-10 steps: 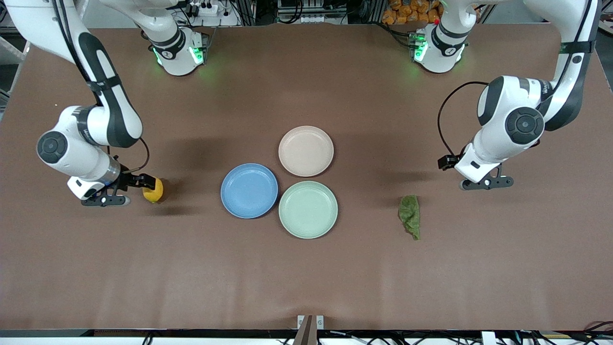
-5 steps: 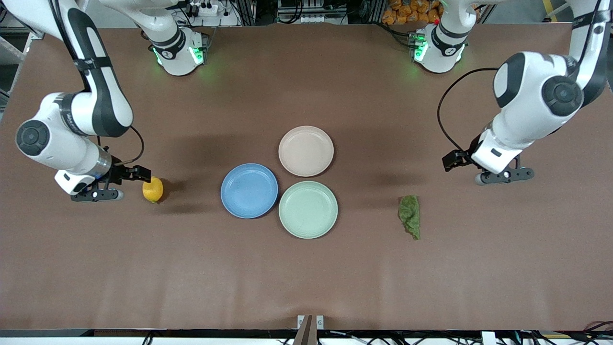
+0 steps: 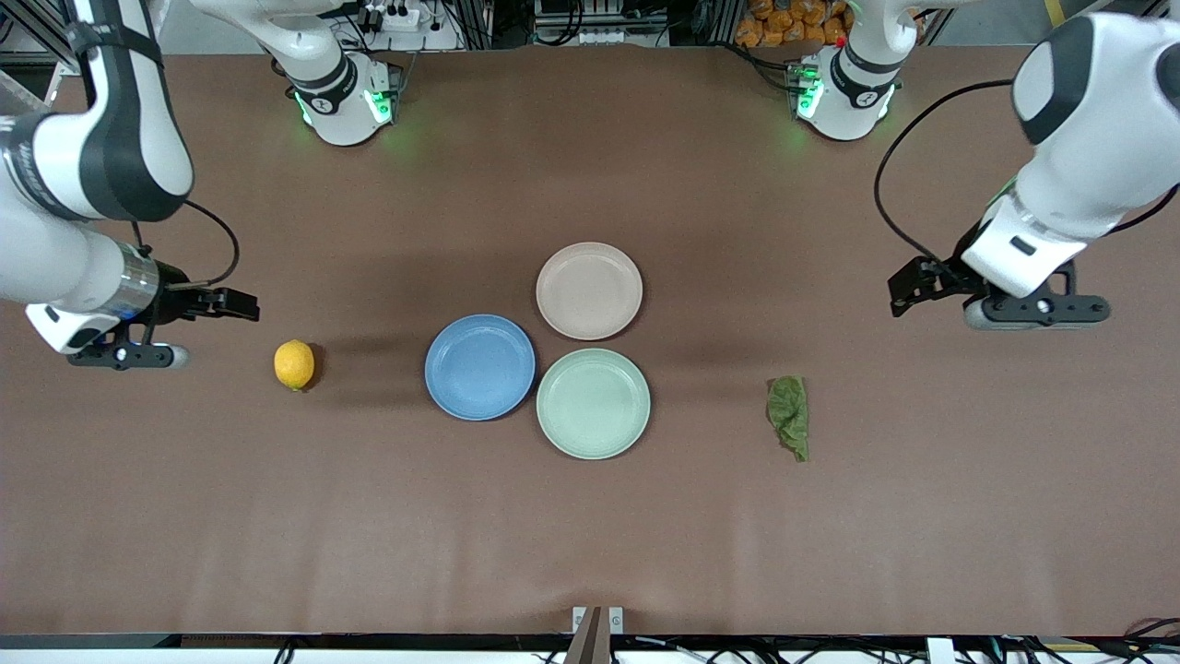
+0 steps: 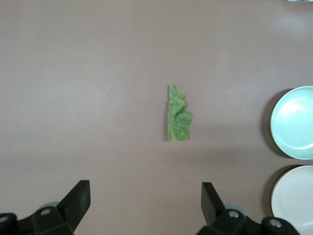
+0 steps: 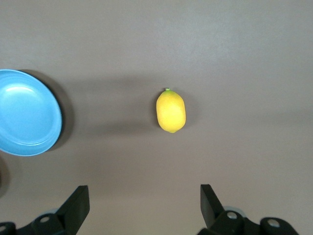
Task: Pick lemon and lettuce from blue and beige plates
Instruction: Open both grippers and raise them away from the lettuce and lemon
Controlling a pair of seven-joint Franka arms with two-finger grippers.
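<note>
The lemon (image 3: 294,364) lies on the bare table toward the right arm's end, apart from the empty blue plate (image 3: 479,367). The lettuce (image 3: 790,417) lies on the table toward the left arm's end. The beige plate (image 3: 589,290) is empty too. My right gripper (image 3: 126,355) is open and empty, up over the table beside the lemon (image 5: 170,110); its wrist view also shows the blue plate (image 5: 27,112). My left gripper (image 3: 1037,312) is open and empty, up over the table near the lettuce (image 4: 179,121). The open grippers also show in the left wrist view (image 4: 145,200) and the right wrist view (image 5: 144,198).
A mint-green plate (image 3: 593,403) sits empty against the blue and beige plates, nearest the front camera; it also shows in the left wrist view (image 4: 296,122) with the beige plate (image 4: 296,196). The brown table (image 3: 590,535) stretches wide around them.
My right gripper has drawn away from the lemon, rising toward its end of the table. My left gripper has risen and moved toward its end. Lemon and lettuce have not moved.
</note>
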